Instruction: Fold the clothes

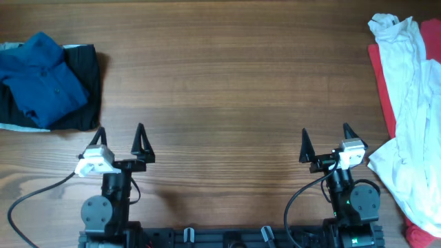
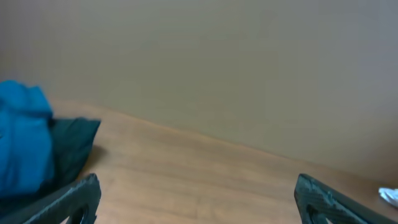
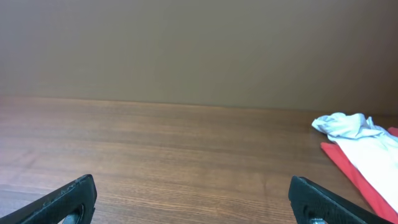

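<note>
A folded deep-blue collared shirt lies on a black garment at the far left; a pale grey one peeks out under them. The stack also shows at the left in the left wrist view. A crumpled white garment lies over a red one at the far right, and both show in the right wrist view. My left gripper is open and empty near the table's front edge. My right gripper is open and empty too, left of the white garment.
The wooden table stretches between the two piles. The arm bases and their cables sit along the front edge. A plain wall stands behind the table.
</note>
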